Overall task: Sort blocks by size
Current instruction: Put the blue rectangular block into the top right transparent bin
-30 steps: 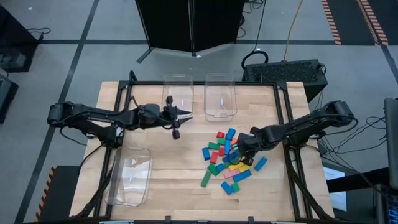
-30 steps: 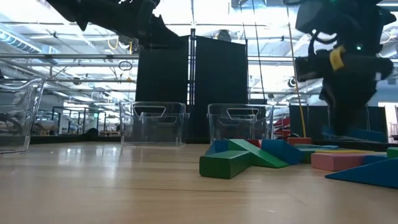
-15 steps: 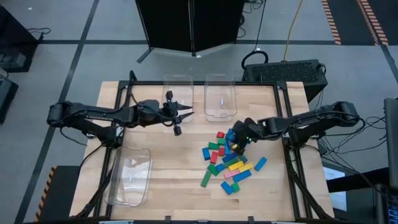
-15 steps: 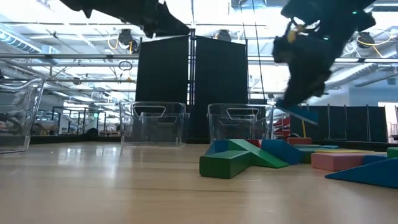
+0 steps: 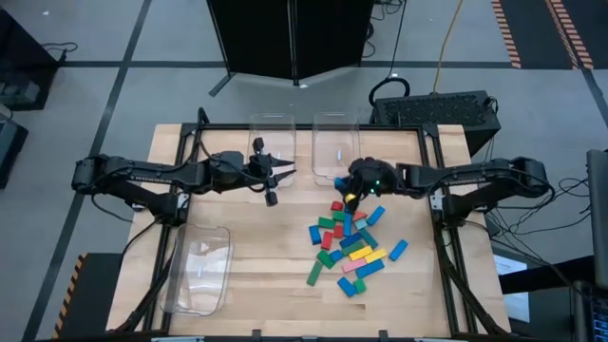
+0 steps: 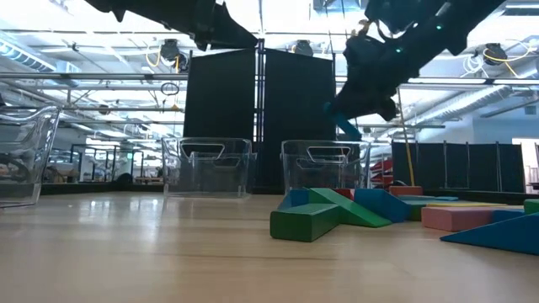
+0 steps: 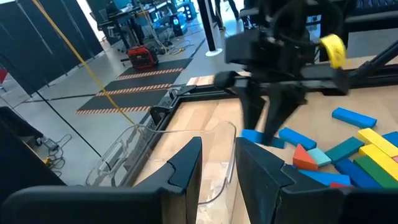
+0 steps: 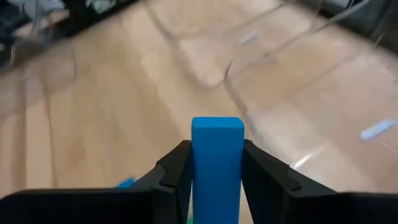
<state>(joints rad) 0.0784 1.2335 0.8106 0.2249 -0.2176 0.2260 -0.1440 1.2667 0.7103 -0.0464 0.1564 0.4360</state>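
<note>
A blue block (image 8: 217, 163) is clamped in the right end effector (image 5: 353, 193), above the tabletop (image 5: 266, 256).
Loose blocks (image 5: 348, 245) lie just beneath; a clear bin (image 5: 336, 147) stands just beyond. The left end effector (image 5: 281, 173) is seen open, empty, beside another bin (image 5: 271, 142).

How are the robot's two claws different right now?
The right gripper is pinching a blue block between its fingers; the left gripper holds nothing. The right gripper hangs beside the near end of a clear bin, above the block pile; the left gripper waits near another clear bin, away from the pile. Both are dark, two-fingered and raised off the table.
</note>
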